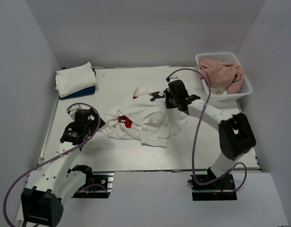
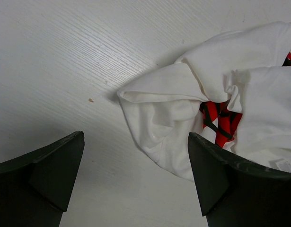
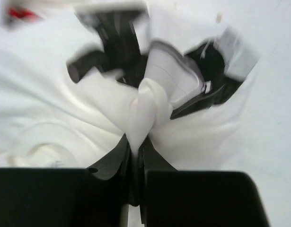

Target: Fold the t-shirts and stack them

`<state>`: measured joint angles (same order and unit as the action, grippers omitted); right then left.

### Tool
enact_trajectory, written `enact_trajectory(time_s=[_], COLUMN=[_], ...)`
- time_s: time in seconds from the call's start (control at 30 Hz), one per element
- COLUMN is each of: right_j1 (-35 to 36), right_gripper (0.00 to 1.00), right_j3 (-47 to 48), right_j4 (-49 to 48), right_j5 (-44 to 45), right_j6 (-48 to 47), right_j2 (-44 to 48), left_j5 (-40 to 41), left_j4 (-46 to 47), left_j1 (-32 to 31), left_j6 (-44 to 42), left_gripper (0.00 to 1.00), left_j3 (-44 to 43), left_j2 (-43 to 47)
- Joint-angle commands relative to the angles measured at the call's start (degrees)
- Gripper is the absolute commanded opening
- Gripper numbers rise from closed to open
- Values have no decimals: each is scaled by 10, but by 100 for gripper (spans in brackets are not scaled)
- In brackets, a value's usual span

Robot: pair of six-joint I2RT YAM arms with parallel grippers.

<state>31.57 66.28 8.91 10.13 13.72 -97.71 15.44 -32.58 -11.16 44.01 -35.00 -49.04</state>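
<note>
Scene: white wood-grain desk (image 1: 136, 158), walled on three sides.

Mid-desk is one crumpled heap of two garments. The white cloth t-shirt with black patches (image 1: 157, 113) lies toward the right and far side. The white cloth t-shirt with a red chest print (image 2: 159, 118) lies toward the left. They overlap, and from above I cannot tell where one ends and the other begins.

Far left corner: folded white t-shirt (image 1: 74, 79) lying on a folded blue t-shirt (image 1: 87, 91). This is the stack so far.

Far right: dusty-pink cloth t-shirt (image 1: 223, 73) bundled in the white plastic lattice basket (image 1: 220, 55), not yet folded.

Right hand (image 3: 136, 142): fingers together, clamped on a raised pinch of the patched shirt's cloth near a black patch, at the heap's far right edge. The wrist picture is blurred, so how much cloth sits in the pinch is unclear.

Left hand (image 2: 135, 146): fingers wide apart, holding nothing, low over bare desk just beside the left edge of the red-print shirt.

Handling, my judgement:
- Light and limp, with no stiffness. It will drape, and will drag its neighbour where the two overlap.
- Not fragile and not slippery, though a thin pinch may slide out.
- Best hold is a hem, shoulder seam or sleeve edge, through both layers, one hand per corner so the shirt hangs flat.
- Risk: lifting the patched shirt may pull the red-print one along
</note>
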Motion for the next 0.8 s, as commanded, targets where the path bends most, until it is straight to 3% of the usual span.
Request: enact_trajectory(time_s=[0.0, 0.17, 0.3, 0.5, 0.77], right_j1=[3, -1, -4, -24, -96], right_gripper=[0, 0, 0, 0, 0], right_j3=[60, 157, 238, 329, 479], right_j4=[-53, -54, -23, -63, -183], right_j5=[-5, -39, -1, 162, 336], right_j6=[7, -17, -40, -62, -214], right_j2=[113, 178, 170, 140, 45], left_j5=[-5, -5, -5, 0, 0], left_j4=[-2, -2, -7, -7, -7], left_j1=[-1, -1, -1, -1, -1], left_j6=[4, 4, 4, 4, 4], left_gripper=[100, 100, 100, 100, 100], left_j3=[-22, -22, -22, -27, -32], left_j2=[2, -4, -22, -34, -45])
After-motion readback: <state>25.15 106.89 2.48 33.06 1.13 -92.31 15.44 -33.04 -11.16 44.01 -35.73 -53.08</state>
